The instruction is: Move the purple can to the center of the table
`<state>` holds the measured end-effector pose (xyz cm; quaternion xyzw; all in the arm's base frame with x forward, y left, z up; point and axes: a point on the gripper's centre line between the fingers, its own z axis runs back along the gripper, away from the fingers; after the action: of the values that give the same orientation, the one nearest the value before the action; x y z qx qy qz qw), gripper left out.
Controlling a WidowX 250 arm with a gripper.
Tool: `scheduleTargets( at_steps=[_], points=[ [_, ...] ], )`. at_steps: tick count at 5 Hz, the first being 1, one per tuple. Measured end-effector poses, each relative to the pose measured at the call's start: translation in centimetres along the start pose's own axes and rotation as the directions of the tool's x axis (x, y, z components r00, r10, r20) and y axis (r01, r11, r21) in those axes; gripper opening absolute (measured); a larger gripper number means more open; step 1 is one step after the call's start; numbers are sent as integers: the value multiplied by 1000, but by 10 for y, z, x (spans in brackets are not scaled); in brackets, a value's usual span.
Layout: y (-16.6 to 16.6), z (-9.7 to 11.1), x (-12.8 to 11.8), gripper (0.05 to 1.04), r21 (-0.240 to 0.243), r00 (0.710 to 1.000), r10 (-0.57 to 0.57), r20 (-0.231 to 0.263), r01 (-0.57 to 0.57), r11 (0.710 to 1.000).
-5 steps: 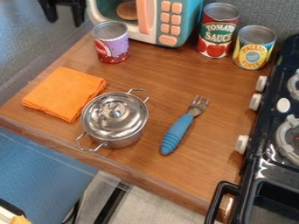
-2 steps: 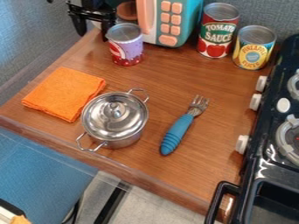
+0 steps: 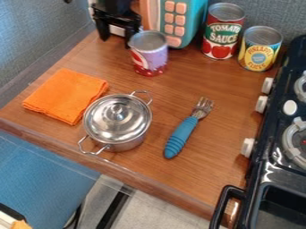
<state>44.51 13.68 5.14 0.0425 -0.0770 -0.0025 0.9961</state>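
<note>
Brown wooden counter (image 3: 230, 116) has a lidded silver pot (image 3: 117, 120) and blue-handled fork (image 3: 181, 135) near its middle, the spread, empty black tool (image 3: 117, 39) partly hiding a teal plastic microwave (image 3: 175, 20).

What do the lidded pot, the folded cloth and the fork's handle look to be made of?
Pot: shiny metal, likely stainless steel, given its mirror-like highlights. Cloth: soft matte fabric, perhaps microfiber, with rounded folded edges. Fork handle: probably molded plastic or rubber, smooth blue with raised ridges near its end.
</note>
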Motion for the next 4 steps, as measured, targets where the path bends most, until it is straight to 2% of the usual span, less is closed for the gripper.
scheduleTargets(
  at_steps=[2,4],
  points=[
    [-62,12,-1,1000,-7,996,-89,19,89,996],
    [-97,23,-4,1000,6,993,-115,22,115,993]
  ],
)
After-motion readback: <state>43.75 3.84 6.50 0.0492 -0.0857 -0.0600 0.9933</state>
